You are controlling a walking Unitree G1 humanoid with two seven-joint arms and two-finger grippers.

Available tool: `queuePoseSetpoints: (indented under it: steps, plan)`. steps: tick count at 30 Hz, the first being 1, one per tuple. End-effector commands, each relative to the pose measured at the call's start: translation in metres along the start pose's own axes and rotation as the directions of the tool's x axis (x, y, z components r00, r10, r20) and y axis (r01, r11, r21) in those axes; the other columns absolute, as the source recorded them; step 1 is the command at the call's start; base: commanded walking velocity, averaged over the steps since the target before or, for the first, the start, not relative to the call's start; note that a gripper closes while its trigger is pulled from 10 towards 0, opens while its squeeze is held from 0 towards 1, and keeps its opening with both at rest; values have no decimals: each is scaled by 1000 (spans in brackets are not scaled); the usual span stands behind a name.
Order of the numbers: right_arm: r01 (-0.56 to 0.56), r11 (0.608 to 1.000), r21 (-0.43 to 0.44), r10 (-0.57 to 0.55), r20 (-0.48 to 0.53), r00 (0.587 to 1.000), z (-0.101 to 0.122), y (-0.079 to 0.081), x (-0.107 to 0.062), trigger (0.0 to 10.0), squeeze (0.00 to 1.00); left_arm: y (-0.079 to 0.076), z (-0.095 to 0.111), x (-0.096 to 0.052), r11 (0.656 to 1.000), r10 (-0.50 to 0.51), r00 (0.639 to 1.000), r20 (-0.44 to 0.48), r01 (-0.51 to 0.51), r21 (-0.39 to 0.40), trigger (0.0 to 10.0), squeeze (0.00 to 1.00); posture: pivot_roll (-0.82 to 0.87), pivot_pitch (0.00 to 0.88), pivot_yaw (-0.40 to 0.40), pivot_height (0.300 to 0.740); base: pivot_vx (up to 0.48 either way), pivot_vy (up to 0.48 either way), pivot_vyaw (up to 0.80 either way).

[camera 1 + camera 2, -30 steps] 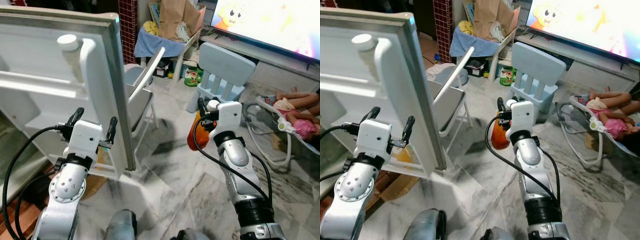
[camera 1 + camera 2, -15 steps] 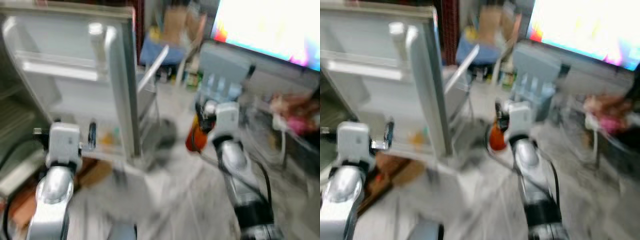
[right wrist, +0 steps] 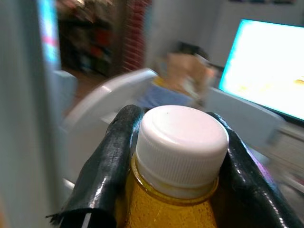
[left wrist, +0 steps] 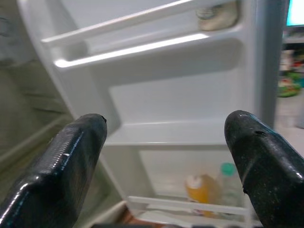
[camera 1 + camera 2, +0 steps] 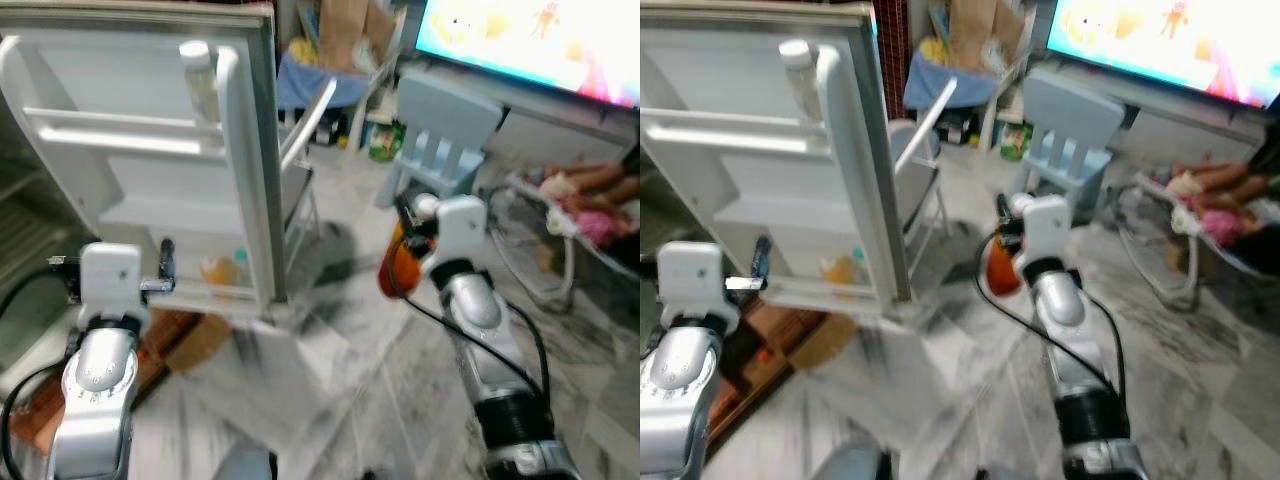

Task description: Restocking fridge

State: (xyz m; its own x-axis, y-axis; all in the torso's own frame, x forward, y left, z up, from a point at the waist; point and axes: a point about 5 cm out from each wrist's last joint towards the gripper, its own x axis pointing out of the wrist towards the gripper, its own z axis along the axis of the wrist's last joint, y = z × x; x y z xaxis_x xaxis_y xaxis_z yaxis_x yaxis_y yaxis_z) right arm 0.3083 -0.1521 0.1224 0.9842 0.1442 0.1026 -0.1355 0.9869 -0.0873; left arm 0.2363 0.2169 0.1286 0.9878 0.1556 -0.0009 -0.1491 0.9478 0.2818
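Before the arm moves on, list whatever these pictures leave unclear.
- Orange bottle: the right gripper and motion blur hide its label in the eye views.
- Bottles on the bottom shelf of the fridge door: small and blurred in the left wrist view; contents unreadable.
- Fridge interior: cut off at the eye views' left edge.
- Left gripper: open, empty.

Fridge door (image 5: 130,190), open: bottom door shelf (image 4: 190,205) w/ orange-filled bottle (image 4: 199,187) and green-capped bottle (image 4: 228,183) side by side; top door shelf (image 5: 110,140) w/ white-capped bottle (image 5: 200,80). Marble floor (image 5: 350,380) carries blue chair (image 5: 445,135).
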Motion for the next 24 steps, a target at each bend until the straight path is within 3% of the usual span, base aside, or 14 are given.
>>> queuePoseSetpoints:
  steps: [1, 24]
  plan:
    - [-16, 1000, 10, 16, 52, 999, 12, 6, 5, 10000, 0, 6, -1, 1, 1000, 12, 1000, -9, -12, 7, 10000, 0, 213, 0, -76, 740, 0, 480, 0]
    - [-29, 1000, 3, 28, 49, 998, 11, 7, 5, 10000, 0, 3, -2, 1, 1000, -9, 1000, -6, 9, 3, 10000, 0, 211, 0, -76, 740, 0, 480, 0]
